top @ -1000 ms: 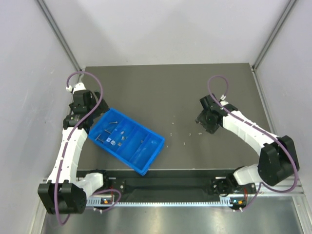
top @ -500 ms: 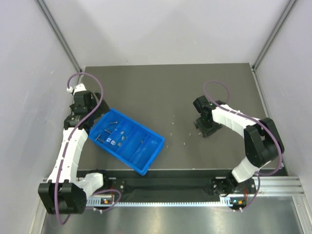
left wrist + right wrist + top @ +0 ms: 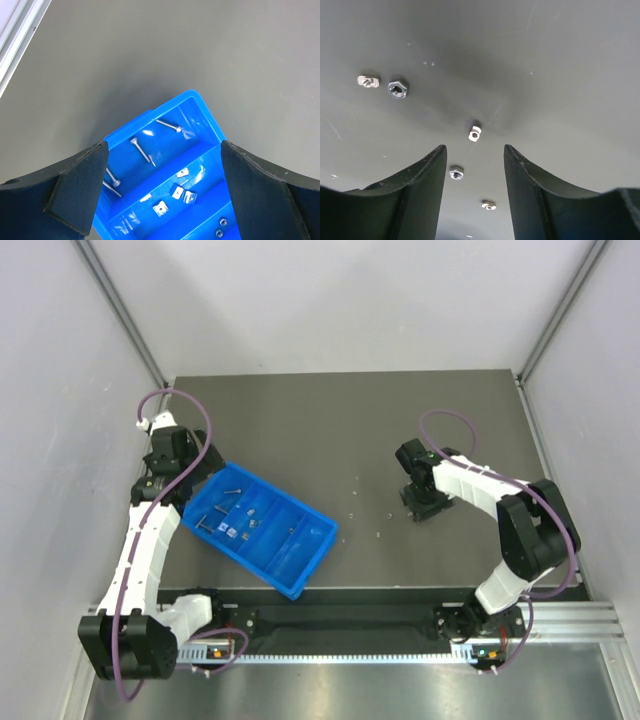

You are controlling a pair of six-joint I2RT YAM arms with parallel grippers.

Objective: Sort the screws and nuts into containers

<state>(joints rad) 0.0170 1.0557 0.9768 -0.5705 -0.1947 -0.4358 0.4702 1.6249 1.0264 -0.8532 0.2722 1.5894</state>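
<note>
The blue tray [image 3: 300, 558] lies at the left of the table, angled; it also shows in the left wrist view [image 3: 197, 107]. In that view its end section holds four screws [image 3: 141, 150]. The section beside it holds small square nuts [image 3: 160, 208]. Hex nuts [image 3: 222, 221] lie in a third section. My left gripper [image 3: 164, 147] hovers open and empty over the tray's far-left end [image 3: 196, 488]. My right gripper [image 3: 475, 150] is open and low over loose nuts [image 3: 475, 132] on the table. In the top view it [image 3: 416, 505] sits right of centre.
More loose nuts lie on the dark table: a hex nut [image 3: 398, 89], a small one beside it [image 3: 368, 80], two between my right fingers [image 3: 456, 173]. Tiny specks [image 3: 352, 491] lie between tray and right gripper. White walls enclose the table.
My right arm has folded in and its gripper has come down and slightly left to sit low over the loose nuts. The left arm and tray have not moved.
</note>
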